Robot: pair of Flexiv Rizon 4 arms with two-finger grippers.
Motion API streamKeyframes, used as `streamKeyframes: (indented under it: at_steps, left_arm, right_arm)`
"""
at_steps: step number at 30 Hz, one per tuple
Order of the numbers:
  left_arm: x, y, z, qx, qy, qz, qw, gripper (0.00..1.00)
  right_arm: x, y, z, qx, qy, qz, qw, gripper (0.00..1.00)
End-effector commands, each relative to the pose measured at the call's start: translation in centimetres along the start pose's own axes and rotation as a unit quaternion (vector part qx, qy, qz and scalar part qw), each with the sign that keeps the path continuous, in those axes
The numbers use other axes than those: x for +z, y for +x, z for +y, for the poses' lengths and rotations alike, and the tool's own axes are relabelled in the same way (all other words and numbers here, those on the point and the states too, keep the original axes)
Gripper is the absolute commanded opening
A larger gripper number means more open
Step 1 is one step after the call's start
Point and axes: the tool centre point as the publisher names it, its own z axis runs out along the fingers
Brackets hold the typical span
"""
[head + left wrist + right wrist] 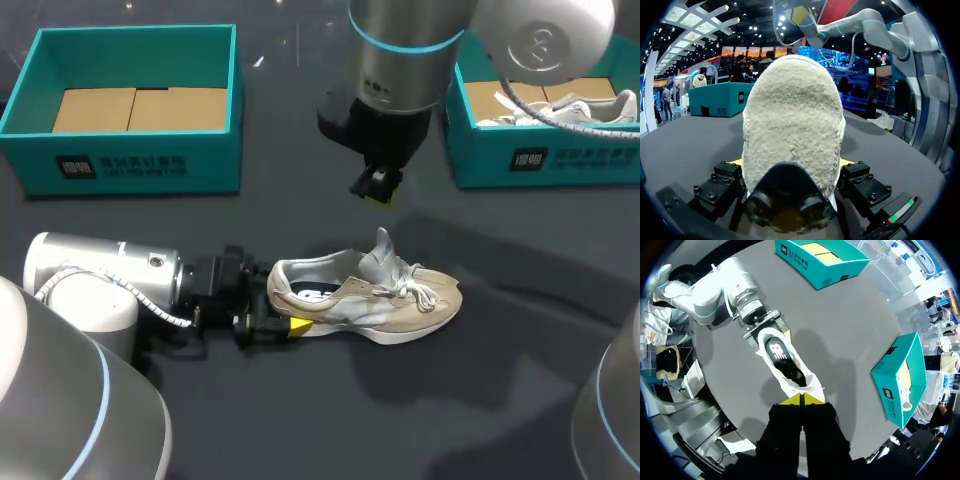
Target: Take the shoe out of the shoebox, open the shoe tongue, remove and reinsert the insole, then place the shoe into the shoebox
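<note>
Dark grey table [400,420] fills the head view, and the shoe [370,295] is seen near its middle, standing on its sole outside both boxes, with the heel turned to nine o'clock and the toe to three o'clock. The heel is clamped from two sides by the left gripper [283,305], whose arm comes in low from nine o'clock; in the left wrist view the fuzzy heel fills the space between the yellow fingertips [847,161]. The tongue [383,250] is raised upright, and a dark insole [782,352] with a white mark is seen lying inside the shoe. The right gripper [801,400] is held above the shoe, at twelve o'clock from it in the head view, with its jaws pressed together on nothing. One teal shoebox [130,150] is placed at ten o'clock, lined with cardboard. A second teal shoebox [545,160] is placed at two o'clock, with another shoe [570,110] inside.
</note>
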Motion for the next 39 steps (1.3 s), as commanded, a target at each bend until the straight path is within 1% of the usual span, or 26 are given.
streamKeyframes:
  at_steps: [1, 4, 6, 8, 12, 16, 29, 31, 33, 37, 39]
  left_arm:
    - [0.2, 0.1, 0.1, 0.0, 0.0, -0.001, 1.0, 0.0]
    - [0.2, 0.1, 0.1, 0.0, 0.0, -0.001, 1.0, 0.0]
    - [0.2, 0.1, 0.1, 0.0, 0.0, -0.001, 1.0, 0.0]
    - [0.2, 0.1, 0.1, 0.0, 0.0, -0.001, 1.0, 0.0]
    - [0.2, 0.1, 0.1, 0.0, 0.0, -0.001, 1.0, 0.0]
    - [0.2, 0.1, 0.1, 0.0, 0.0, -0.001, 1.0, 0.0]
    - [0.2, 0.1, 0.1, 0.0, 0.0, -0.001, 1.0, 0.0]
    - [0.2, 0.1, 0.1, 0.0, 0.0, -0.001, 1.0, 0.0]
    - [0.2, 0.1, 0.1, 0.0, 0.0, -0.001, 1.0, 0.0]
    - [0.2, 0.1, 0.1, 0.0, 0.0, -0.001, 1.0, 0.0]
    - [0.2, 0.1, 0.1, 0.0, 0.0, -0.001, 1.0, 0.0]
  right_arm:
    - [0.8, 0.6, 0.6, -0.034, -0.001, 0.003, 0.999, 0.0]
    - [2.0, 1.8, 1.7, -0.079, 0.001, 0.001, 0.997, 0.0]
    - [2.5, 2.3, 2.1, -0.097, -0.001, -0.001, 0.995, 0.0]
    - [3.0, 3.1, 2.2, -0.127, -0.01, -0.006, 0.992, 0.0]
    - [3.9, 4.2, 2.2, -0.153, -0.019, -0.008, 0.988, 0.0]
    - [4.9, 5.2, 2.1, -0.175, -0.035, 0.006, 0.984, 0.0]
    - [4.9, 5.2, 2.1, -0.175, -0.035, 0.006, 0.984, 0.0]
    - [6.0, 5.3, 3.6, -0.213, -0.029, 0.01, 0.977, 0.0]
    - [7.0, 5.5, 4.5, -0.229, -0.035, 0.012, 0.973, 0.0]
    - [9.5, 5.8, 5.1, -0.258, -0.046, 0.014, 0.965, 0.0]
    - [10.7, 5.9, 4.8, -0.273, -0.072, 0.022, 0.959, 0.0]
